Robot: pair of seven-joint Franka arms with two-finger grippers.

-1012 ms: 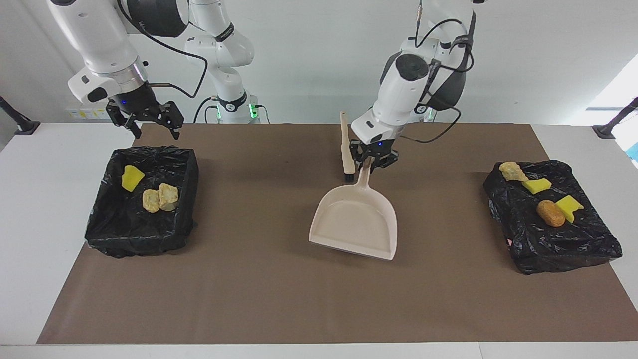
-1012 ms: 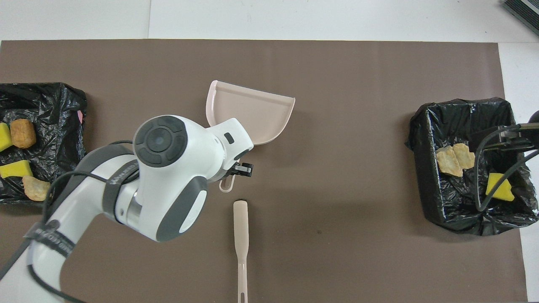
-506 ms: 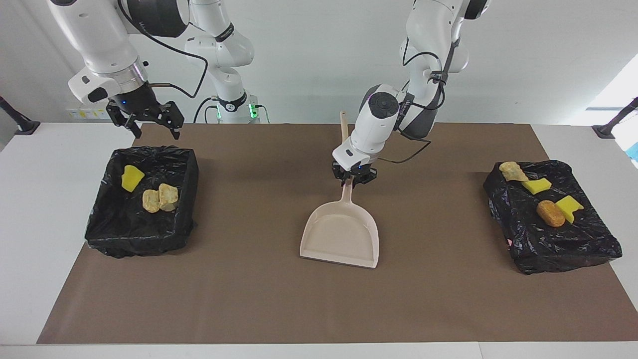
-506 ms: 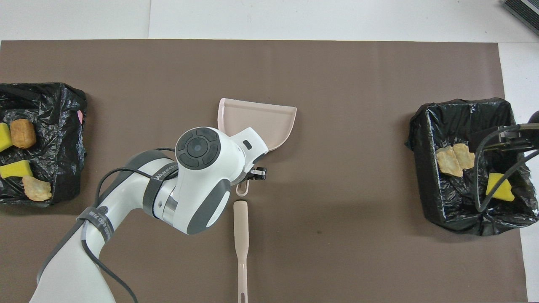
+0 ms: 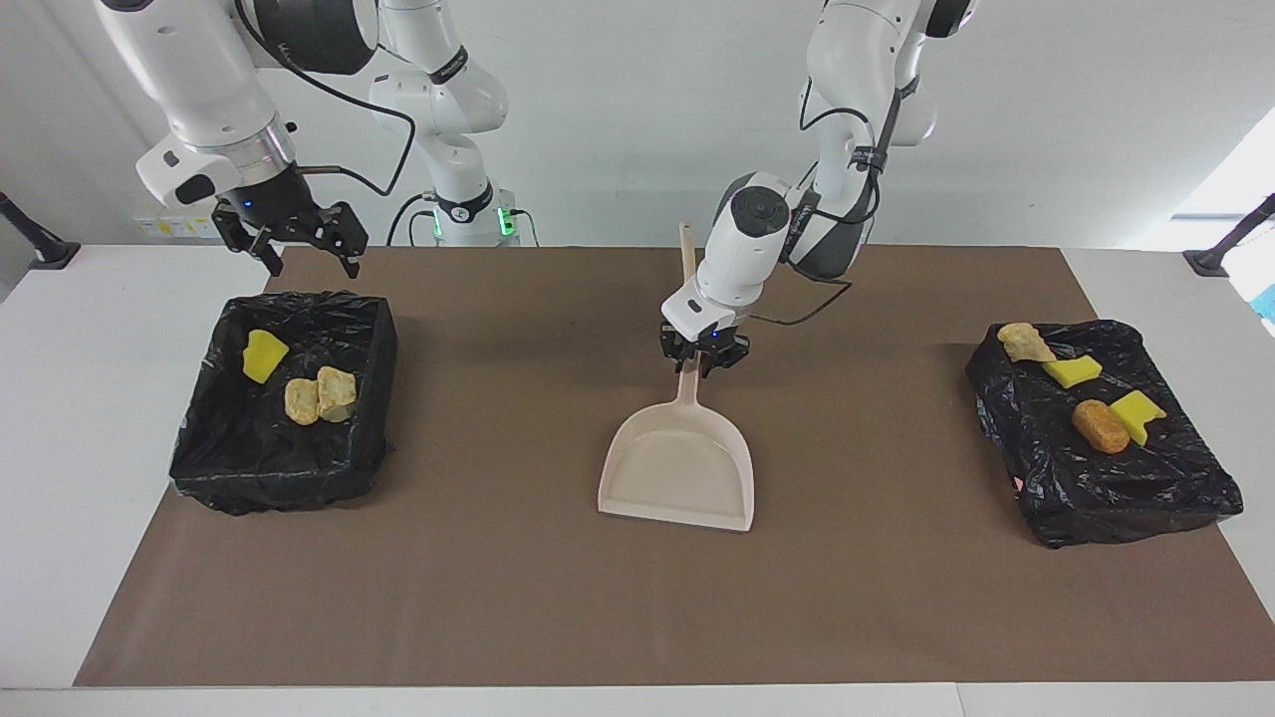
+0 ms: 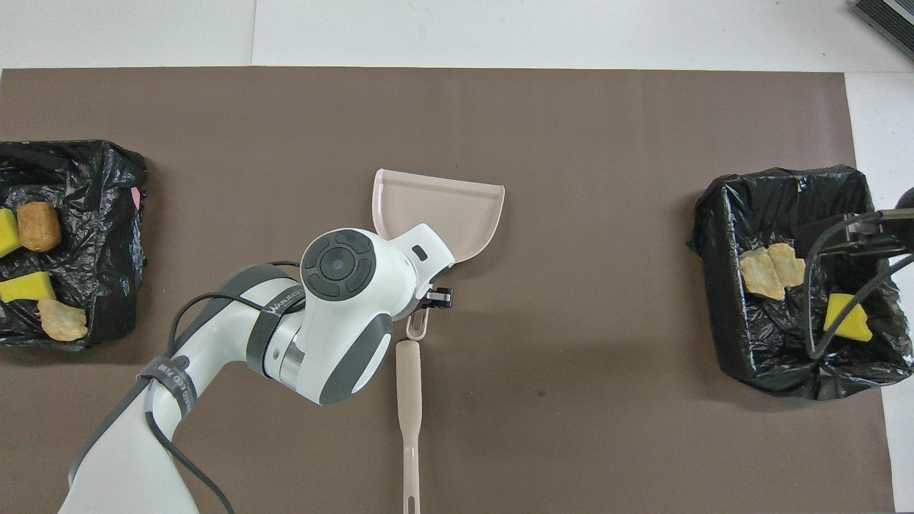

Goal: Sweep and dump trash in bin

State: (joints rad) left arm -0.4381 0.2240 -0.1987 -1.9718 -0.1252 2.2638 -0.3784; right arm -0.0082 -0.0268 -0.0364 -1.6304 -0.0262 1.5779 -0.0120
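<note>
A beige dustpan [image 5: 677, 468] [image 6: 443, 207] lies flat on the brown mat, mouth pointing away from the robots. My left gripper [image 5: 702, 358] is low at the dustpan's handle. Its arm hides the handle in the overhead view. A black-lined bin [image 5: 284, 438] [image 6: 792, 343] at the right arm's end holds trash: a yellow chunk [image 5: 264, 356] and two tan lumps [image 5: 321, 395]. My right gripper [image 5: 299, 244] waits open above that bin. More trash, yellow chunks [image 5: 1136, 413] and tan-orange lumps [image 5: 1100, 426], rests on a black bag-covered box [image 5: 1106, 488] at the left arm's end.
A beige brush [image 6: 409, 400] [image 5: 687, 269] lies on the mat nearer to the robots than the dustpan, in line with its handle. The brown mat [image 5: 518, 578] covers most of the white table. The left arm's elbow hangs over the mat beside the brush.
The left arm has swung the dustpan a little toward the right arm's end and set it down flat on the mat. The right arm has not moved.
</note>
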